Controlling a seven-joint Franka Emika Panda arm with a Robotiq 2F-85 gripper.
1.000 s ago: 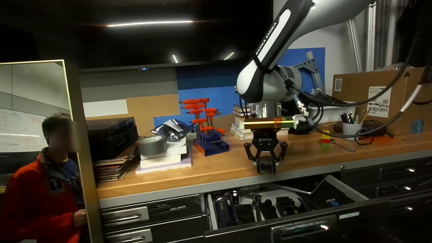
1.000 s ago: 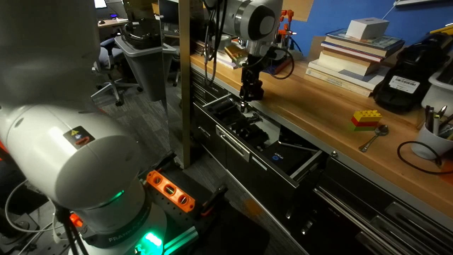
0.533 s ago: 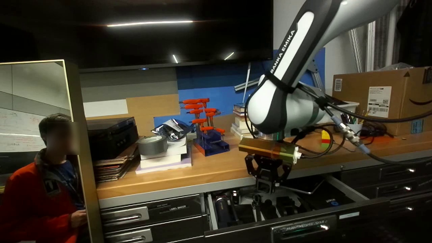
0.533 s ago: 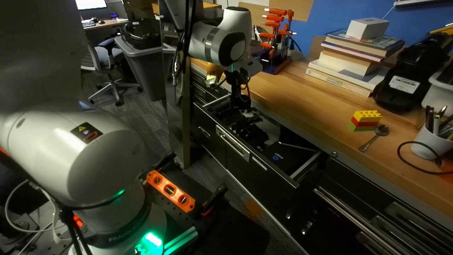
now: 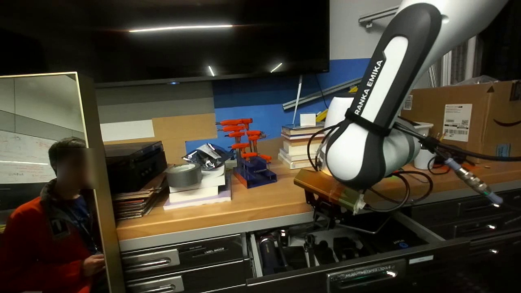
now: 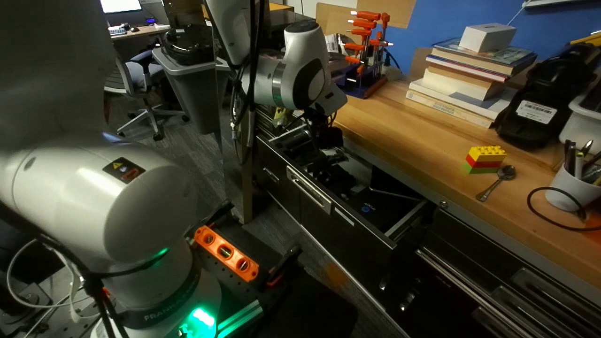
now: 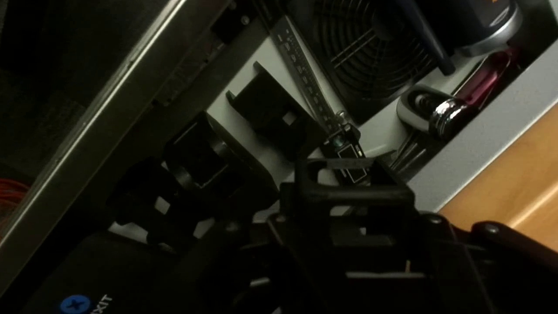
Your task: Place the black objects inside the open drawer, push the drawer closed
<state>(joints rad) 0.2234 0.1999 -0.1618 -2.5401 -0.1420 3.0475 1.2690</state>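
The wide, shallow, dark grey metal drawer [image 6: 361, 239] stands pulled out below the pale wooden desk [image 6: 404, 122], and the black two-fingered gripper [image 7: 348, 205] hangs over the drawer's back part, close by the desk's edge. It looks narrowed around a black, hollow, open-framed piece [image 7: 362, 195], though with black on black I can't make out the contact. I'd guess that piece is stiff, light plastic: better pinched across its outer walls than squeezed on those thin bars, which might snap. Other black, blocky pieces [image 7: 270, 104] lie in the drawer already, next to a dark digital caliper [image 7: 316, 98], so it wants a gentle landing. The drawer, loaded as it is, will probably feel heavy, then roll; I'd press flat on the pale metal handle plate [image 6: 309, 190], mid-front, to keep it from skewing.
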